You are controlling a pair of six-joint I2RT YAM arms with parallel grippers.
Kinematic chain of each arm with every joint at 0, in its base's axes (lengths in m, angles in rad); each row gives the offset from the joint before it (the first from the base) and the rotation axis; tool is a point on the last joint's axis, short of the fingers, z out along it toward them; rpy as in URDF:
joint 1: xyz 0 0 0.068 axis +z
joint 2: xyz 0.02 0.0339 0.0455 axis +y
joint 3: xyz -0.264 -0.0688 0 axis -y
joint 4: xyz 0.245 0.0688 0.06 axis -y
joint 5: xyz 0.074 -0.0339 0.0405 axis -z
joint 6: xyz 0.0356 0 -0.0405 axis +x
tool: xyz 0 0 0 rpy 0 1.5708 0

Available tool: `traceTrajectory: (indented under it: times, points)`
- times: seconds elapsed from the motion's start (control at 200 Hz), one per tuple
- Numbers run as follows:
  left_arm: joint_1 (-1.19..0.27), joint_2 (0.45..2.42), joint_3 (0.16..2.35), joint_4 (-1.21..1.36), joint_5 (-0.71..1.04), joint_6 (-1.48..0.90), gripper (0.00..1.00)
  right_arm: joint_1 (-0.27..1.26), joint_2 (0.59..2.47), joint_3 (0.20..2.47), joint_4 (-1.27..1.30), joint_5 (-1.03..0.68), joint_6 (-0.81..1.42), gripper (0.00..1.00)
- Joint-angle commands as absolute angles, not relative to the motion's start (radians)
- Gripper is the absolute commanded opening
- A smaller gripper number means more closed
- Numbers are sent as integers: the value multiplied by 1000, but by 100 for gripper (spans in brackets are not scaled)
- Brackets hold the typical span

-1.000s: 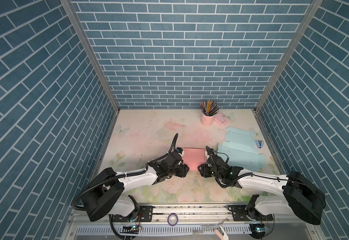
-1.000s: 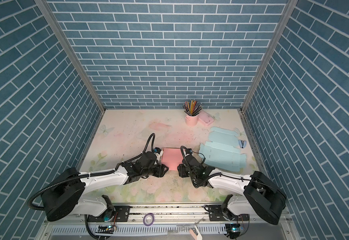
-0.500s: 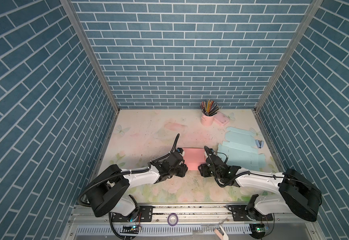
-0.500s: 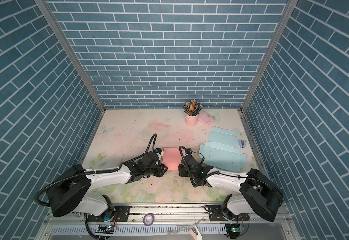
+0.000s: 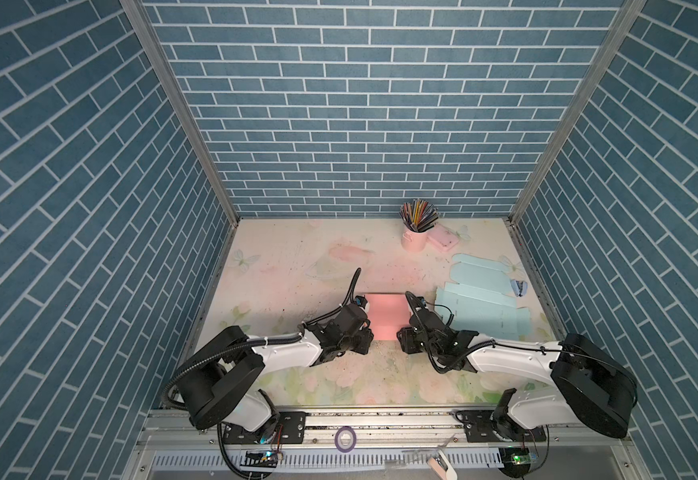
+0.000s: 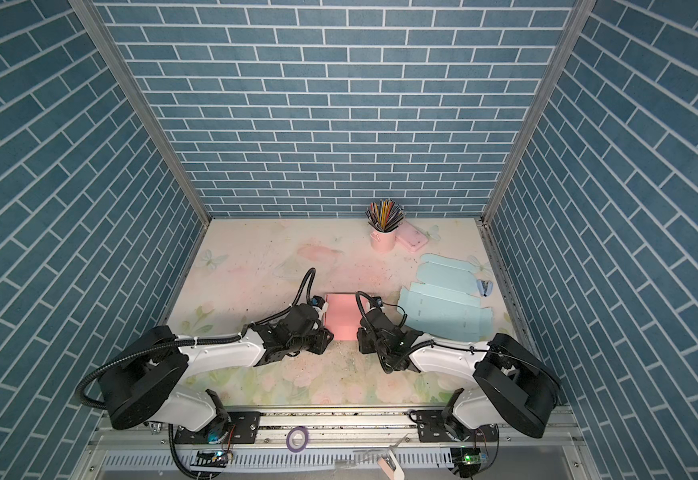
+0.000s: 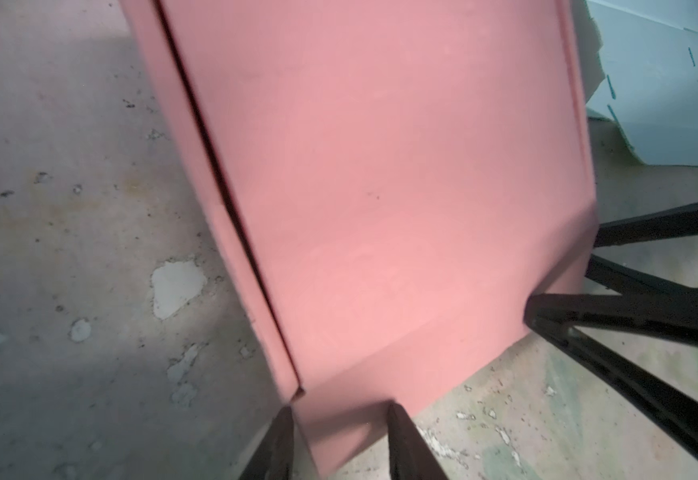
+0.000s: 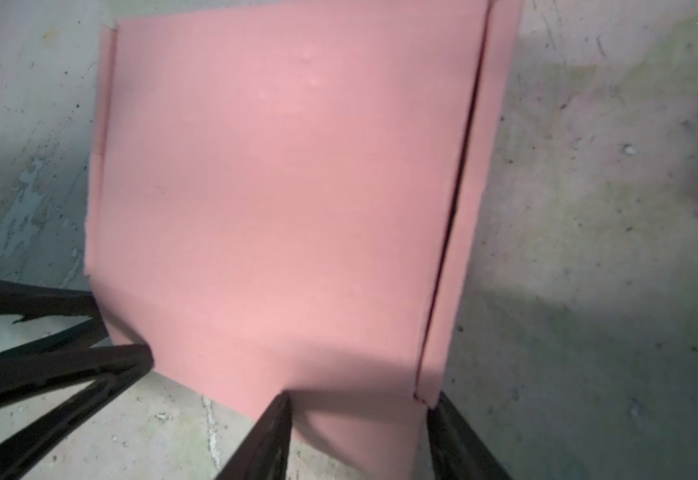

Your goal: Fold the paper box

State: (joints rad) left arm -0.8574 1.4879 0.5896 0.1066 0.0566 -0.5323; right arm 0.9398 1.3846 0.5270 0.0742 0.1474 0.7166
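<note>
We find the pink paper box between left gripper and right gripper.
Each near corner sits between part-spread jaws; whether they pinch it, we cannot tell.

Paper box: pink card, matt, smooth. Tabletop beside the left pincer: printed coating, matt, worn rough, flaking in patches. Its fingers: black plastic, matt. Sheets near the right pincer: pale blue card, matt.

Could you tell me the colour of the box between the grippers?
Pink box, clearest in the left wrist view.
</note>
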Motion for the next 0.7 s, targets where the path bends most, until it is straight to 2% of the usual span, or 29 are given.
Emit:
traceTrajectory:
  times: [0.0,0.22,0.37,0.485,0.69]
  points:
    - [-862,1475,606,110,43,-534,38,935,1401,546,48,180,694,54]
    - [-861,1299,597,6,27,-513,52,934,1388,556,45,187,684,54]
    - [-819,1255,647,-82,50,-463,59,930,1399,570,47,187,673,53]
    - [-737,1298,693,-79,135,-422,64,923,1413,577,55,182,669,53]
    - [-636,1536,965,-121,199,-288,70,916,1420,577,61,181,667,53]
